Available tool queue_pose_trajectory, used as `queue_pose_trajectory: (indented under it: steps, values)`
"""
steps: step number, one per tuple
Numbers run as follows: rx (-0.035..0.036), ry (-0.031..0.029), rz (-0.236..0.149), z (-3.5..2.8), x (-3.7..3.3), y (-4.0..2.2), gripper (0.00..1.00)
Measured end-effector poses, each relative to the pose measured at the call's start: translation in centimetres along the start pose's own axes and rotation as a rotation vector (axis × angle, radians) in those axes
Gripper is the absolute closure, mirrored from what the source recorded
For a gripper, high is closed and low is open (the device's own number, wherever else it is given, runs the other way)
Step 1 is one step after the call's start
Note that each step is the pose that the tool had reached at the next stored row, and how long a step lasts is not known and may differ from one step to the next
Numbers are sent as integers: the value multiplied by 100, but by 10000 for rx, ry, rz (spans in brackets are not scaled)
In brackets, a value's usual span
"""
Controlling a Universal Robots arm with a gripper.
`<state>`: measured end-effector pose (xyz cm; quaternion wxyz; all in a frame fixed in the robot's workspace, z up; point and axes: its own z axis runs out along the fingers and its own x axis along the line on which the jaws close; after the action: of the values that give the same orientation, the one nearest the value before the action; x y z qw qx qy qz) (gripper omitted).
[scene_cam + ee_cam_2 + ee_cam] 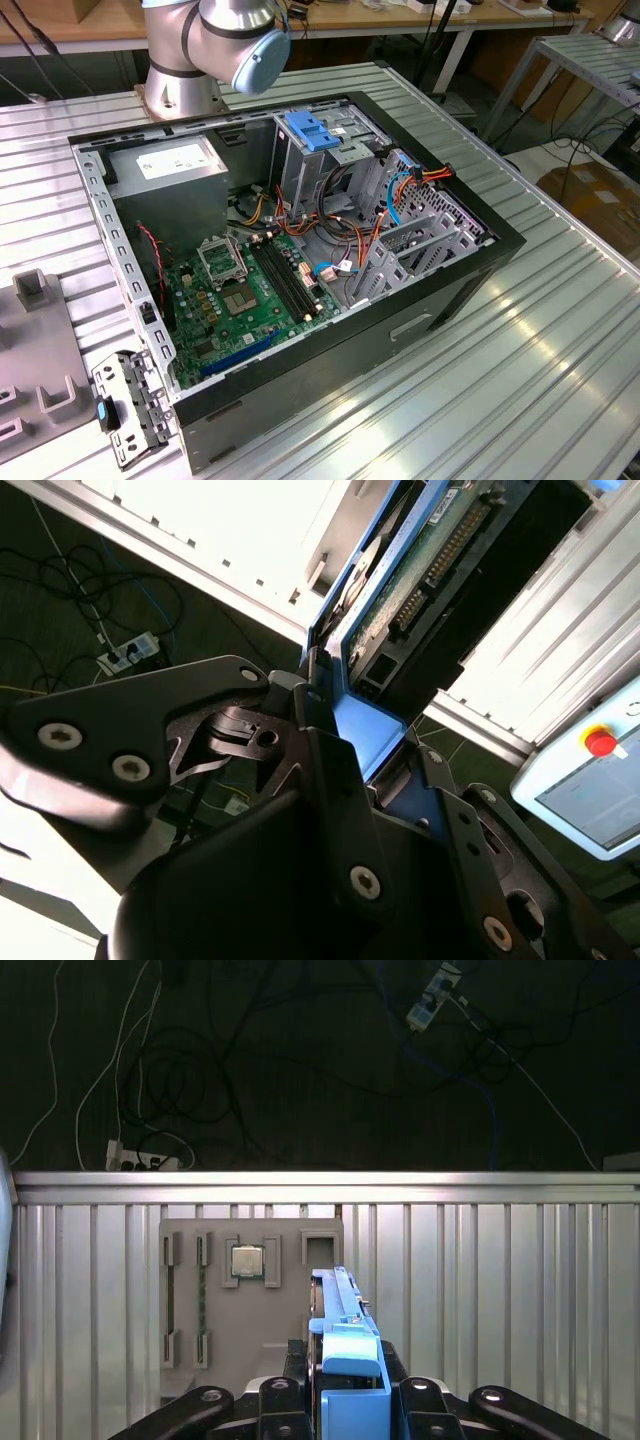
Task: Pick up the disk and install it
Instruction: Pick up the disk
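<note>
In both wrist views my gripper (345, 1405) (360, 745) is shut on the disk. In the first wrist view the disk (343, 1335) stands edge-on between the black fingers (283, 1400), its blue plastic rail facing the camera, held above a ribbed metal table. In the second wrist view the disk (405, 595) shows its green circuit-board underside and blue rails, reaching away from the jaws. The open computer case (480, 262) lies on the table in the exterior view, with a blue-latched drive cage (312, 132) at its far side.
Inside the case are a grey power-supply box (170, 165), a green motherboard (250, 290) and orange and blue cables (400, 190). A grey fixture plate (215, 1305) carrying a chip (248, 1261) lies beyond the gripper. The arm's base (180, 80) stands behind the case.
</note>
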<state>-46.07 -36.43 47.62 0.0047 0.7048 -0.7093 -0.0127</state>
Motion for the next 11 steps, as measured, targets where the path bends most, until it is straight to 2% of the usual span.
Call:
queue_pose_trajectory:
  steps: [6,11]
  values:
    - [2,5,0,-7,0,-6,63]
    - [19,6,0,-47,0,-7,63]
